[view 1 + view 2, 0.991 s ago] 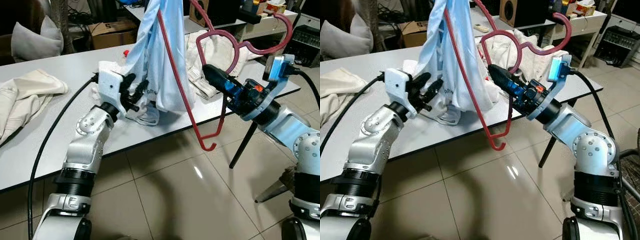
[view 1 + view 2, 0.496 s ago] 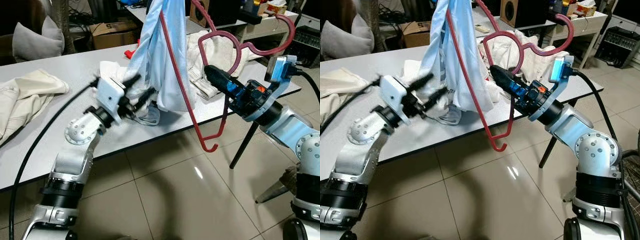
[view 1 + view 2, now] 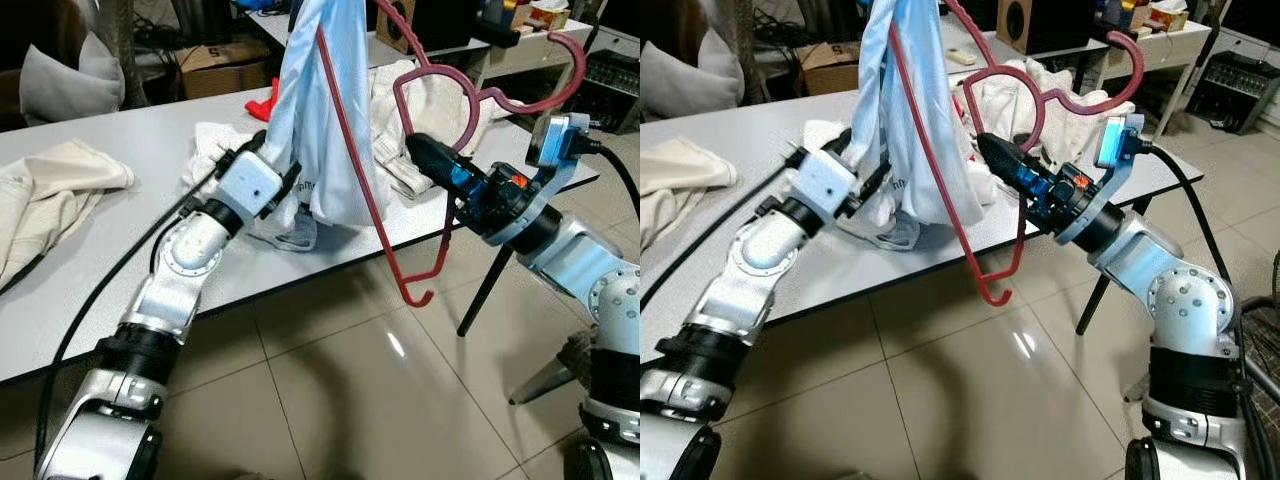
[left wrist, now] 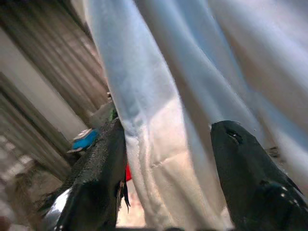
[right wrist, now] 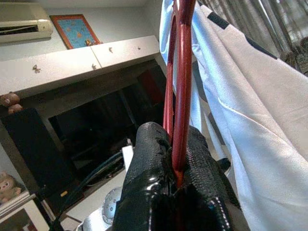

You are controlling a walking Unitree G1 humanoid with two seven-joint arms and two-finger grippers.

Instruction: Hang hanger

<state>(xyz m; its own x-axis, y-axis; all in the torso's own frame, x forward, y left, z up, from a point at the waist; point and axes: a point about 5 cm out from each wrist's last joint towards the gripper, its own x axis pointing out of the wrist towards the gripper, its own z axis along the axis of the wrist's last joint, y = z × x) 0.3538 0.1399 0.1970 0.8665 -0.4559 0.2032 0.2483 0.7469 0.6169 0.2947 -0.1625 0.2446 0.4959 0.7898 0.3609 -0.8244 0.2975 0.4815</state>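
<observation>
We hold the red hanger (image 3: 372, 190) in our right gripper (image 3: 425, 155), whose fingers are closed on its thin bar, as the right wrist view shows clearly. The hanger is above the front edge of the grey surface (image 3: 120, 135), tilted, with its hook (image 3: 545, 75) up toward the far right corner and one arm reaching down past the front edge. A pale blue shirt (image 3: 320, 110) hangs beside it, draped against its long bar.

We judge the hanger stiff and light, probably plastic, a little smooth, so it may turn in the grip; the best hold is on the bar close to the hook. The shirt is soft and can slide off easily.

Our left gripper (image 4: 168, 159) is at the shirt's lower part, fingers (image 4: 103, 163) open, with the cloth lying between them but not yet pinched.
</observation>
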